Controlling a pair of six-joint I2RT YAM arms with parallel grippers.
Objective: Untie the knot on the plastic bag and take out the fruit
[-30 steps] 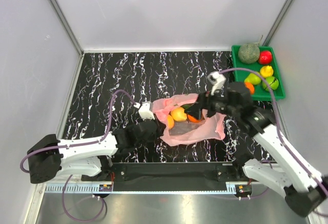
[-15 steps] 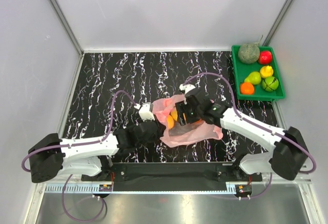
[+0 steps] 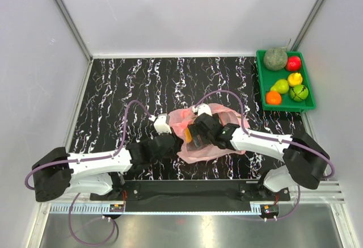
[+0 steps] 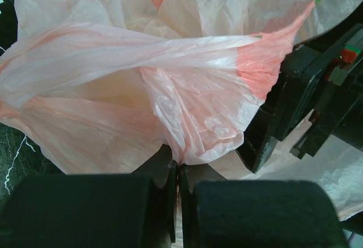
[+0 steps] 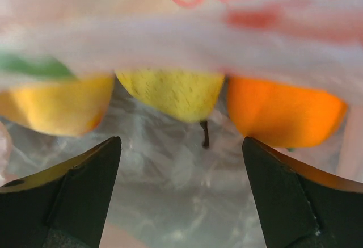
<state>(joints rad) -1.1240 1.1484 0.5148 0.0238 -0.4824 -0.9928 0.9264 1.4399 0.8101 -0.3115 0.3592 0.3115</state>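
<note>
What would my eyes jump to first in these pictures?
Probably the crinkly pink plastic bag in the middle of the black marbled table, with the left gripper pinching its plastic and the right gripper open at the fruit inside. There, a yellow fruit and an orange fruit glow close up. At the far right corner, a green tray holds a melon and a red fruit among others.

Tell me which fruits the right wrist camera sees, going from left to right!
Golden-yellow fruit → pale yellow fruit with a little dark stem → orange fruit. All three peek out from under the edge of the pink bag.
</note>
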